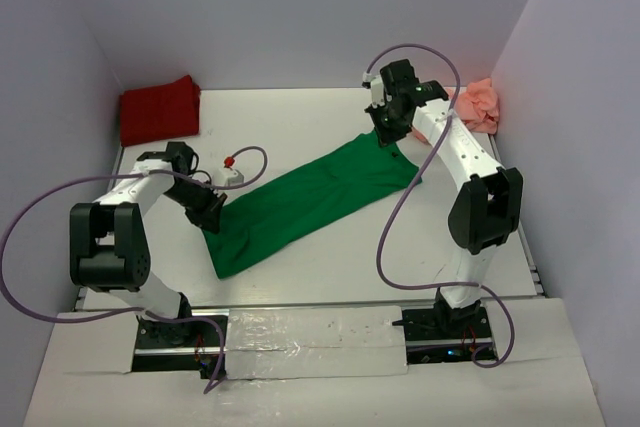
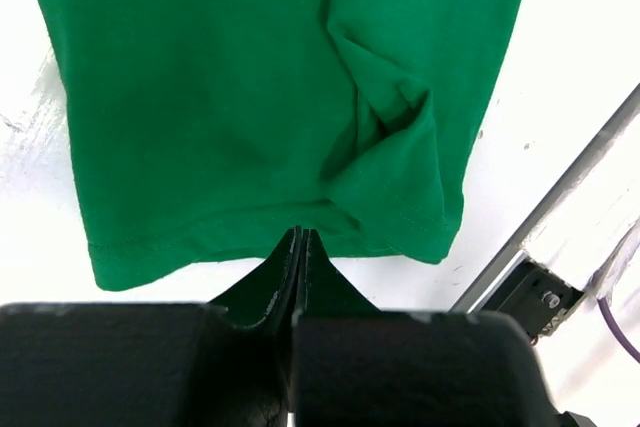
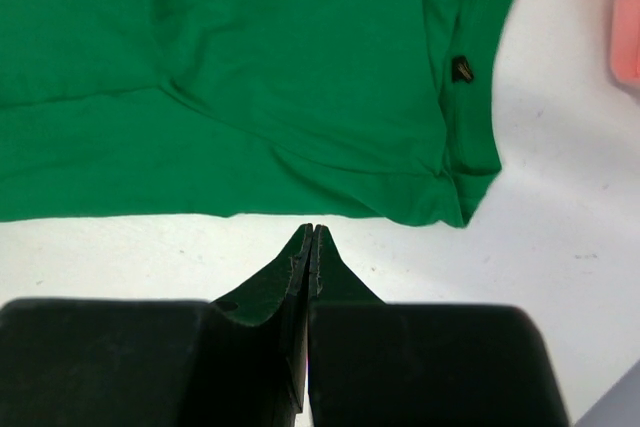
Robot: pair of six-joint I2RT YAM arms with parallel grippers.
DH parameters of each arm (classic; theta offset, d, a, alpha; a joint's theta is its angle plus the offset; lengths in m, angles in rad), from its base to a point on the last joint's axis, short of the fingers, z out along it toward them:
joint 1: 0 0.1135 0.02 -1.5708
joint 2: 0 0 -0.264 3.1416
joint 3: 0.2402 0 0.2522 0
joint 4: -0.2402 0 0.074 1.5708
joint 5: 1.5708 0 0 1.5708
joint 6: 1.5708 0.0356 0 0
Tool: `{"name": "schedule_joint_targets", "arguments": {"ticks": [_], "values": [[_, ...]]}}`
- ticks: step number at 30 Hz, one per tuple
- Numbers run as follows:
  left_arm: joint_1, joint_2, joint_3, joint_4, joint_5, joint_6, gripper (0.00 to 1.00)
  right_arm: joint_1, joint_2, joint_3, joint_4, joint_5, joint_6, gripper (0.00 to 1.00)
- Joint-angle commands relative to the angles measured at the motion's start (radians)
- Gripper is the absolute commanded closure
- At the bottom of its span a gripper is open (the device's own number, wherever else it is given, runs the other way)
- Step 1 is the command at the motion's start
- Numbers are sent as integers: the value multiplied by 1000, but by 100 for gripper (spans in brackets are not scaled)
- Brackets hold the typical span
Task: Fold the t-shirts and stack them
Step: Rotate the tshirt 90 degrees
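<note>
**A:** Status on the fold?

**B:** Green shirt [image 1: 310, 202] lies on the table [image 1: 330, 272], strung diagonally between the arms. Red shirt [image 1: 158, 110] looks folded, back-left corner. Pink shirt [image 1: 478, 104] sits in a heap back-right. Both are well apart from the green one.

**A:** Claws?

**B:** Left gripper [image 2: 300, 239]: jaws pressed together, tips a little above the cloth at the near-left end. Can't tell if any cloth is in the pinch. Right gripper [image 3: 311, 237]: jaws together too, tips high above the far right corner, no cloth visible between them.

**A:** So we're at flatten-before-next-fold, I'd guess.

**B:** Agreed. Left wrist view shows a deep pucker near the hem corner. Fold over that and it gets locked in.

**A:** Plan?

**B:** Open both and bite the edge deep enough to catch every layer. Pull the two ends apart evenly, low over the table, until the pucker goes. Then fold. Also, the small white box [image 1: 232, 172] on the left arm is just its wrist camera.
</note>
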State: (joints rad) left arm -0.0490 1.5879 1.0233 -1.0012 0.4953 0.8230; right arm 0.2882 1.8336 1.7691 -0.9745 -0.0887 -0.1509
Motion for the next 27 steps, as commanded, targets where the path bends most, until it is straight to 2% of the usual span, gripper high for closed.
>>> {"name": "schedule_joint_targets", "arguments": {"ticks": [1,3,4,7,11,12,15,17,22,27], "values": [[8,-16,4,13,42,-7,95,3,-59,-66,59,73,-9,100],[14,-51,12,39,46,-25,74,3,-59,-109,85,113,-9,100],[18,-68,14,52,54,-36,49,3,-56,-158,97,133,-9,100],[46,-161,15,162,74,-113,31,3,-27,-232,138,141,-6,100],[106,-355,-47,496,-21,-396,28,6,26,-275,178,118,7,100],[112,-383,-58,618,-44,-428,27,9,36,-278,186,121,8,100],[162,-387,-19,731,-76,-565,28,12,75,-284,227,107,11,100],[179,-425,-50,832,-119,-677,27,17,107,-280,256,106,14,100],[201,-440,-69,966,-118,-785,28,34,197,-209,283,118,31,100],[247,-453,-65,992,-117,-886,29,37,332,-61,231,147,83,100]]}}
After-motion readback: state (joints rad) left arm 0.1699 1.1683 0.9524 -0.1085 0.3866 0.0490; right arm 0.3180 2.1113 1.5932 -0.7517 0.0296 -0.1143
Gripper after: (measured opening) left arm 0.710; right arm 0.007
